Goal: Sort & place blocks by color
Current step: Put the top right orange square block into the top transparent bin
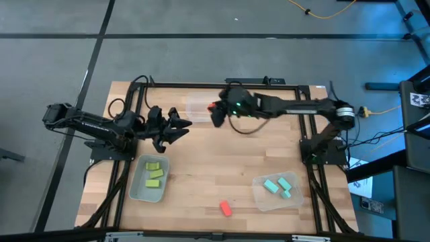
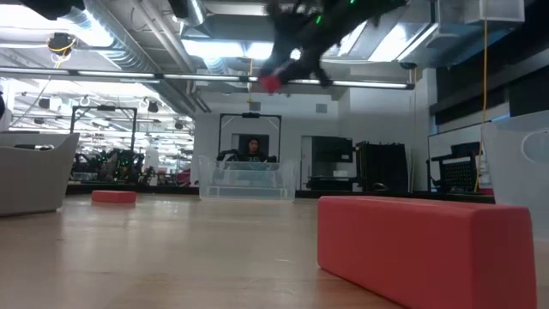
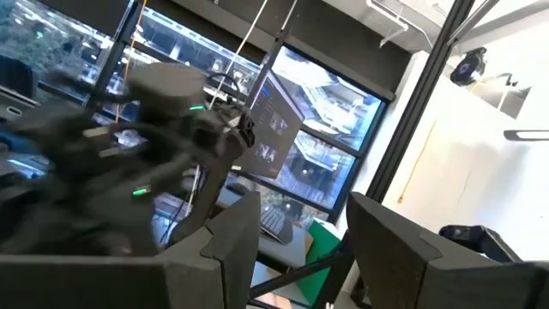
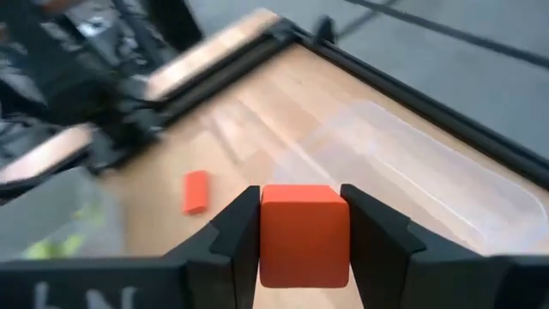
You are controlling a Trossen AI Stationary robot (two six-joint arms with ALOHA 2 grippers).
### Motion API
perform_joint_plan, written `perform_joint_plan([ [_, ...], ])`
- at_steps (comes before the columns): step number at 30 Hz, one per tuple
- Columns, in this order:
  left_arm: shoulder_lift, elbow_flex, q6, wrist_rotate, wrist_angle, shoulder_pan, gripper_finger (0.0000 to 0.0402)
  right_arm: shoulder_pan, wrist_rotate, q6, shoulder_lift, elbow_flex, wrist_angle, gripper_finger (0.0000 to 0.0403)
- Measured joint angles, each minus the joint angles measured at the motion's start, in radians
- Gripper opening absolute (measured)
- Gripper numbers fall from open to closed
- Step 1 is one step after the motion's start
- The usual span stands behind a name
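Note:
My right gripper hangs above the table's far middle, next to a clear bin, and is shut on an orange-red block. In the low view this block shows high above the table. A second orange-red block lies flat near the front edge, and a third lies on the wood beyond my right fingers. My left gripper stands open and raised at the table's left, with nothing between its fingers. My right gripper pinches the orange-red block by two opposite sides, one finger on each. The fingers slant down toward the table's far left. The block is lifted clear of the table and sits square between the fingers.
A bin with yellow-green blocks stands at the near left. A bin with light blue blocks stands at the near right. The clear bin stands along the far edge. Bare wood lies in the table's middle.

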Motion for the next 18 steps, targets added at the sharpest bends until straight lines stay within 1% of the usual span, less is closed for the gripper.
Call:
perform_joint_plan([
  [6,0.0,0.0,0.0,-0.002,-0.001,0.0,0.0167,-0.063,0.009,0.104,0.142,0.011,-0.006,0.0138],
  [12,0.0,0.0,0.0,-0.011,-0.002,0.001,0.0167,-0.083,0.076,0.187,0.256,0.011,0.003,0.0138],
  [18,0.0,0.0,0.0,-0.011,-0.002,0.001,0.0167,-0.086,0.087,0.256,0.317,0.01,0.003,0.0138],
])
